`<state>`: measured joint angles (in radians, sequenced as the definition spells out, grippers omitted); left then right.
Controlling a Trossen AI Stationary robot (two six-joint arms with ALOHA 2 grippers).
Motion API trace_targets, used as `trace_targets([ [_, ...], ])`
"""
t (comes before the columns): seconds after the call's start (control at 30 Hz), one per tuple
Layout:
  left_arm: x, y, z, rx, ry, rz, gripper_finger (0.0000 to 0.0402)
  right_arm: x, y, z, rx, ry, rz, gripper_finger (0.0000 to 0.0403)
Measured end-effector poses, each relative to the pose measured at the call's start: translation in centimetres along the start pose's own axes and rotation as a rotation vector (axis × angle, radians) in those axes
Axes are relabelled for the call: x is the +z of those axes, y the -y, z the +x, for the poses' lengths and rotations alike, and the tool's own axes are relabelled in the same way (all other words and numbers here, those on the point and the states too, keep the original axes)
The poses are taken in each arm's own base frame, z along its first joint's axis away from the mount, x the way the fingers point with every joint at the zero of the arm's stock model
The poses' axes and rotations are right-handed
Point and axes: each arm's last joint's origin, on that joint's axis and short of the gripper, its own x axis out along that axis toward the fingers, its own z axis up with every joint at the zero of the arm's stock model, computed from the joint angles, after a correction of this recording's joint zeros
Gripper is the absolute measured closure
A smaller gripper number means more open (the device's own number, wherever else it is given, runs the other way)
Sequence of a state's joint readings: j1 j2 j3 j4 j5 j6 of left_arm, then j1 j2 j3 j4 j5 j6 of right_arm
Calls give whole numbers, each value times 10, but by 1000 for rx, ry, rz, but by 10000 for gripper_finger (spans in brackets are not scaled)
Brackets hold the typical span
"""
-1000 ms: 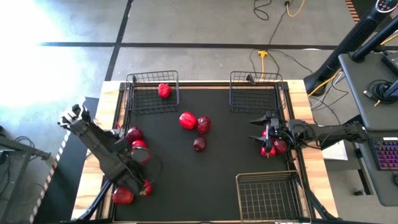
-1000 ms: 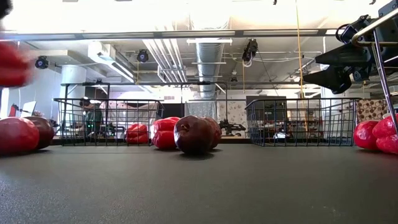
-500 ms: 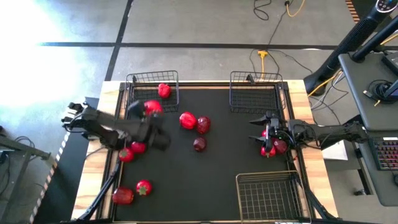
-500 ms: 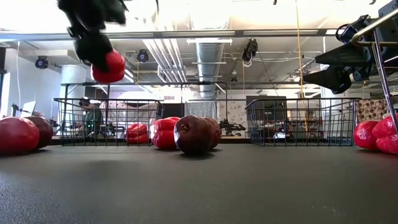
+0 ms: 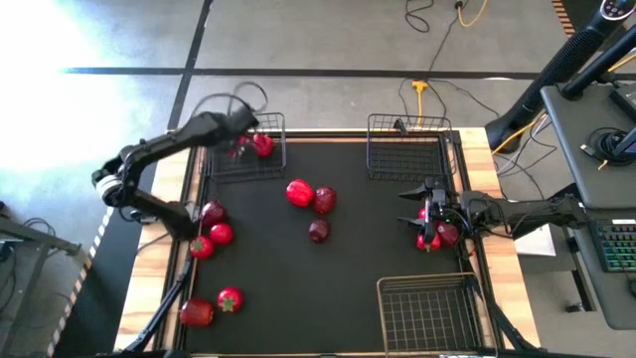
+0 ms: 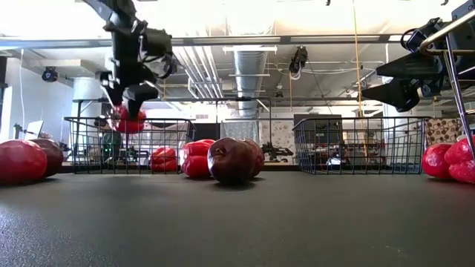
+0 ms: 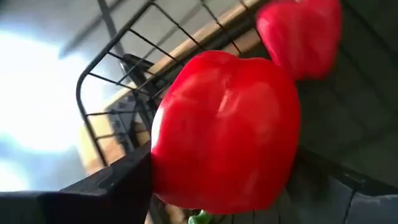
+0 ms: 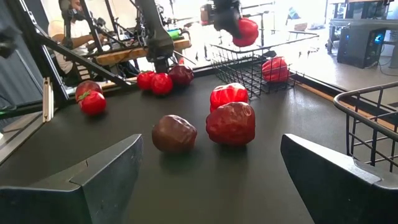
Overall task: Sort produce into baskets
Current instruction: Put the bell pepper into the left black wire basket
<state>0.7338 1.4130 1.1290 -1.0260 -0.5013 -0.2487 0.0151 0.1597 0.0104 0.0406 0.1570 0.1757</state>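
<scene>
My left gripper hangs above the far-left basket, shut on a glossy red pepper that fills the left wrist view. Another red pepper lies inside that basket. On the black mat at the centre rest a red pepper and two dark maroon fruits. More red pieces lie along the left edge and near left. My right gripper waits open at the right edge, beside a small red cluster. My left gripper pinches the red pepper by its two opposite sides between its two fingers. The fingers slant down from above. The pepper hangs below them, clear of the basket's rim, with its green stem end toward the gripper.
A second basket stands at the far right and a third at the near right. The middle of the mat around the three centre pieces is free. A desk with equipment stands beyond the table's right edge.
My left gripper has swung from the table's near-left part toward the far edge, rolling its wrist on the way. It carries the red pepper through the air, clear of the mat, and now stands over the far-left basket.
</scene>
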Motion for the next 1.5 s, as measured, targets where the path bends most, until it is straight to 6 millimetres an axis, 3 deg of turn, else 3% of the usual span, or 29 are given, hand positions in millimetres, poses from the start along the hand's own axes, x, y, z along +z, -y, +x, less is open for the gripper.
trace_targets([
  [0.17,14,-15,30,-85,-50,-113,116,0,0,0,0,0,0,30],
  [0.5,23,8,75,-149,-154,49,109,0,0,0,0,0,0,30],
  [0.9,28,13,92,-63,-143,61,51,0,0,0,-1,0,0,30],
  [1.03,27,10,86,-64,-135,67,48,0,0,0,0,0,0,30],
  [1.17,28,3,67,-66,-135,68,48,0,0,0,0,0,0,30],
  [1.5,41,-11,-12,-283,48,-24,47,0,0,0,0,0,0,30],
])
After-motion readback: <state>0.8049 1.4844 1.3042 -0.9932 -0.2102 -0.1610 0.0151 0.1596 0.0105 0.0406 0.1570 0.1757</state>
